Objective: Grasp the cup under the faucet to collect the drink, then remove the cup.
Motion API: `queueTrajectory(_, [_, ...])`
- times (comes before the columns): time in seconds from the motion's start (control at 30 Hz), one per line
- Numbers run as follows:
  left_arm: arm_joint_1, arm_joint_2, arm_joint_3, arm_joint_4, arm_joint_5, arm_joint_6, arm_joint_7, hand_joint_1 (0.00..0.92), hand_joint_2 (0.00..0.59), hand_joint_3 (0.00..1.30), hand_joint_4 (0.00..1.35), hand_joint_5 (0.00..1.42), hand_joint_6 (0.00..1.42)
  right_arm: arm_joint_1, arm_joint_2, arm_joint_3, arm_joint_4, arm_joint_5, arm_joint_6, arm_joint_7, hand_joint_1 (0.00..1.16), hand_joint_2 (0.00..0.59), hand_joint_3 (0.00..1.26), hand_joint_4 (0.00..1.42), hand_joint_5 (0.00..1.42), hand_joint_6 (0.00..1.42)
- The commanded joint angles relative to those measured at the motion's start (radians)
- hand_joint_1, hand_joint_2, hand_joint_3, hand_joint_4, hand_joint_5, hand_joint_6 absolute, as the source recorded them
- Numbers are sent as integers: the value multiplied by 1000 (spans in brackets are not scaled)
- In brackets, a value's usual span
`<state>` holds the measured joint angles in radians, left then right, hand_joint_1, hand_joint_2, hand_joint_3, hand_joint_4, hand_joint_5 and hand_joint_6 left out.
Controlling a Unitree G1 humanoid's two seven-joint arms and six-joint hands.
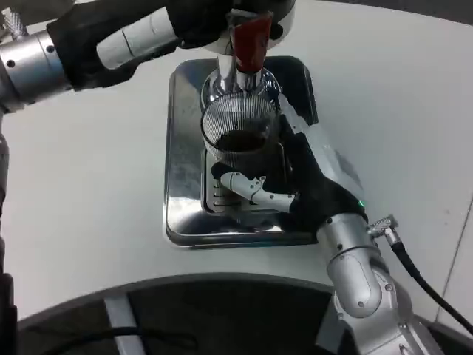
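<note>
Spreading under everything is the white table (pixel 81 192), and on it sits a polished steel drip tray (pixel 181 214) with a slotted grate at its front. Above the tray's far end rises the chrome faucet (pixel 235 80) with its red tap handle (pixel 251 41). The left hand (pixel 214 22) is up at that handle, dark and partly cut off by the top edge, so whether its fingers actually grip the lever cannot be told. The right hand (pixel 295 181) reaches in from the near right and wraps the ribbed clear cup (pixel 240 133), one white finger curled across the cup's near side low down. The cup stands over the tray directly beneath the spout, and a dark pool of drink shows at its bottom. This looks like the collecting step, with filling apparently under way or just done; no stream is discernible. Next, the tap should close, then the cup must come away level toward the robot, clear of the spout.
</note>
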<state>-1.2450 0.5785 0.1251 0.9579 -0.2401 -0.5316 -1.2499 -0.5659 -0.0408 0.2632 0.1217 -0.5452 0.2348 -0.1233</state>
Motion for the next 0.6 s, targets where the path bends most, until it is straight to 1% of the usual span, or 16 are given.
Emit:
queueTrajectory(0.03, [45, 36, 36, -41, -38, 44, -14, 0, 106, 92, 52, 164, 59, 24, 15, 12, -9, -5, 7, -14, 579, 207, 0, 0, 0, 0])
queueTrajectory(0.13, [69, 52, 58, -73, -62, 91, -9, 0, 107, 103, 68, 181, 67, 26, 18, 11, -7, -4, 8, -20, 582, 207, 0, 0, 0, 0])
queueTrajectory(0.2, [86, 62, 74, -94, -77, 132, -6, 0, 107, 105, 87, 198, 81, 26, 20, 11, -5, -4, 8, -23, 619, 212, 21, 0, 0, 0])
queueTrajectory(0.27, [106, 74, 89, -120, -98, 194, -6, 0, 107, 109, 90, 201, 83, 25, 22, 11, 0, -3, 7, -26, 628, 212, 25, 0, 0, 0])
queueTrajectory(0.37, [134, 89, 103, -162, -119, 266, -5, 0, 107, 131, 100, 216, 92, 24, 25, 11, 6, -2, 7, -31, 653, 211, 43, 0, 0, 0])
queueTrajectory(0.5, [176, 116, 128, -217, -142, 340, 7, 0, 108, 138, 112, 228, 99, 23, 28, 9, 9, -1, 7, -39, 659, 209, 49, 0, 0, 0])
queueTrajectory(0.6, [206, 136, 147, -249, -154, 376, 19, 0, 108, 146, 114, 231, 111, 25, 30, 6, 7, -3, 6, -44, 667, 211, 67, 0, 0, 0])
